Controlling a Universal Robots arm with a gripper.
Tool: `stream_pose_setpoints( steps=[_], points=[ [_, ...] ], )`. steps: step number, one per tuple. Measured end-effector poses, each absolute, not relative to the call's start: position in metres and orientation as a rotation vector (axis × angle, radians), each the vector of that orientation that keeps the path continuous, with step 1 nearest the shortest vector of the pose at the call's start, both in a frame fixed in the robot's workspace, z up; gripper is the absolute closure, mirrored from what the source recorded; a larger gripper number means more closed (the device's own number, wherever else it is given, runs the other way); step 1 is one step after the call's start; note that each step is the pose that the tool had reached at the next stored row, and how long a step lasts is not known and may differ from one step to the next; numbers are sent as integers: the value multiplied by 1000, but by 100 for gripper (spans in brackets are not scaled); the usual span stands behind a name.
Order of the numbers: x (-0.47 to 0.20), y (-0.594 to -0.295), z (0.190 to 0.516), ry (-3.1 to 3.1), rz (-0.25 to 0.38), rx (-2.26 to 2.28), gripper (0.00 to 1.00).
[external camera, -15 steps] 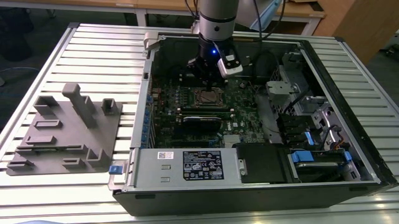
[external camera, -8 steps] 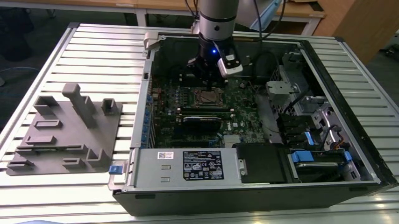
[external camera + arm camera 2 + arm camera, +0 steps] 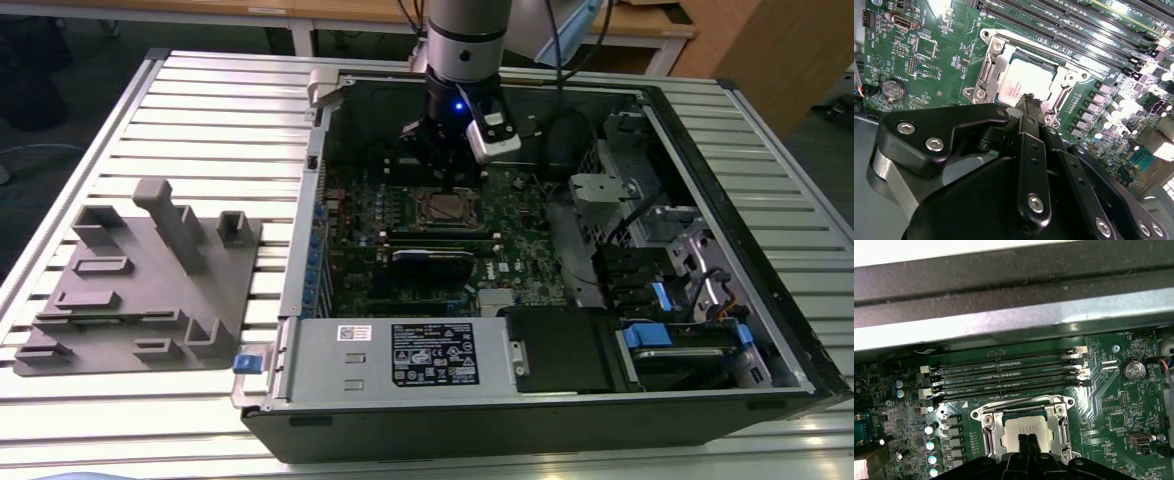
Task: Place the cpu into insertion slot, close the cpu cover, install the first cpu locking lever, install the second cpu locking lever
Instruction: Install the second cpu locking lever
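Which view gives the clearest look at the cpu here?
The second wrist view: the cpu lies in its socket, face mostly exposed, beyond the gripper. The first wrist view shows it partly behind the gripper; the exterior view shows it small, below the arm.

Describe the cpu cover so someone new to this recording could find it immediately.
Start at the open computer case and find the green motherboard inside it. Just beside the long black memory slots sits the cpu cover, under the hand. It is the only silvery square frame there, with the pale cpu showing through its window.

Dull silver metal cpu (image 3: 1022,84)
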State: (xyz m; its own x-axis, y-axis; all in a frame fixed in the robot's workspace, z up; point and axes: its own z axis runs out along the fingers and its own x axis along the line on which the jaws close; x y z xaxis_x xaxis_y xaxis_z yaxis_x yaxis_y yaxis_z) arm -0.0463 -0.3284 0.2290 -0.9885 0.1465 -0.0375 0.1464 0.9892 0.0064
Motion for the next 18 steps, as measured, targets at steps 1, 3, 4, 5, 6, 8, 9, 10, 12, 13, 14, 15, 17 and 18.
stream_pose_setpoints(
  steps=[1,3,4,5,6,8,9,10,12,13,14,15,17,18],
  points=[
    [-46,-328,229,3095,6,228,90],
    [-46,-328,230,3096,5,228,90],
    [-46,-328,230,3096,5,228,90],
    [-46,-328,230,3095,5,228,90],
    [-46,-328,231,3095,6,228,90],
    [-46,-328,232,3095,6,228,90],
    [-46,-328,232,3095,6,228,90],
    [-46,-328,232,3095,5,228,90],
    [-46,-328,233,3095,5,228,90],
    [-46,-328,234,3095,6,228,90],
    [-46,-328,235,3095,5,228,90],
    [-46,-328,236,3095,6,228,90],
    [-46,-328,236,3095,6,228,90],
    [-46,-328,236,3095,6,228,90]
  ],
)
